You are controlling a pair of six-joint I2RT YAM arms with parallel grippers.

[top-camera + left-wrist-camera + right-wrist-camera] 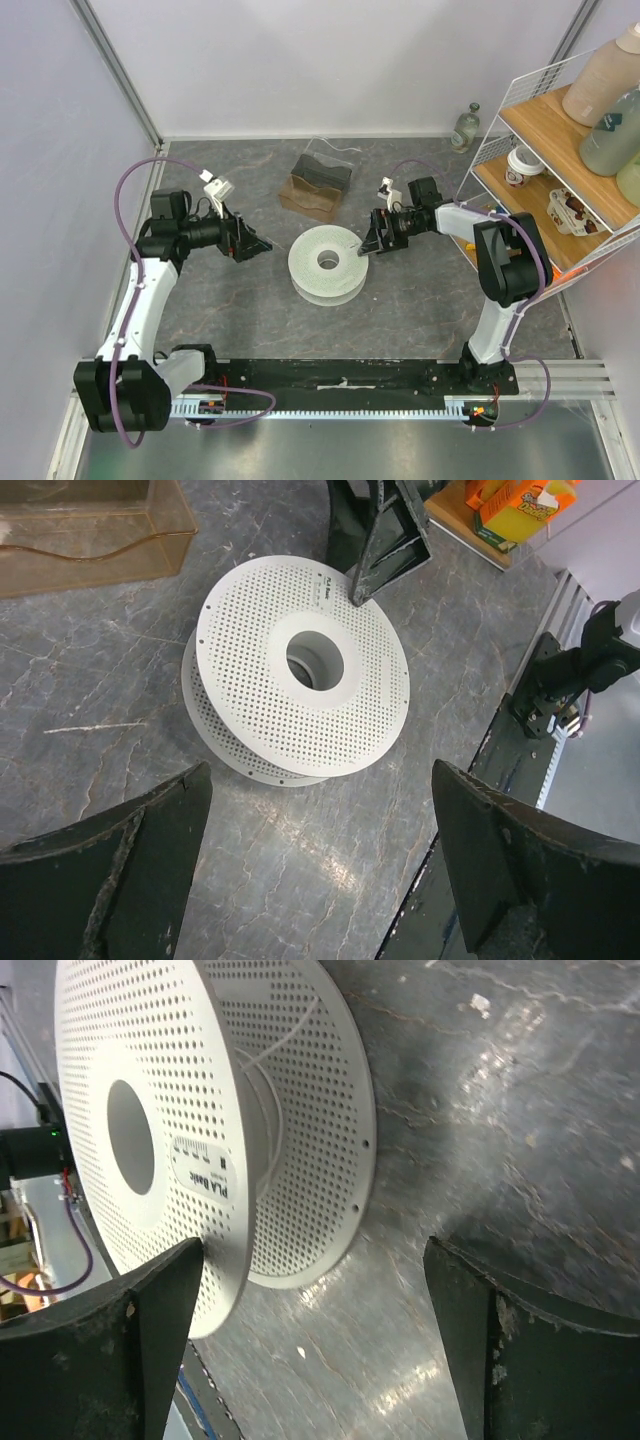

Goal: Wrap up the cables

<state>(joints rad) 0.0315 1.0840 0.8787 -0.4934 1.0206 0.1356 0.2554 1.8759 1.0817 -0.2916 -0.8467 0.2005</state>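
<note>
The grey marbled counter (250, 310) carries a white perforated spool (327, 264) lying flat, with an amber box (316, 183) behind it.

Spool (328, 265) – white, both flanges dotted with regular grid of small round holes; plain unperforated ring round hub; small black lettering on label.
Cable (275, 1140) – white, same tone as spool.
Table (250, 300) – dark grey, marbled with pale veins.
Left gripper (255, 245), right gripper (372, 240) – black, finger edges scuffed pale grey.
Arms (140, 300) white with black joints; hoses (122, 200) purple.
Box (318, 185), far of spool – translucent amber-brown.
Rack (490, 130), right – white wire, orange-tan wood shelves (540, 125).
Bottles (605, 75) beige, pale green.
</note>
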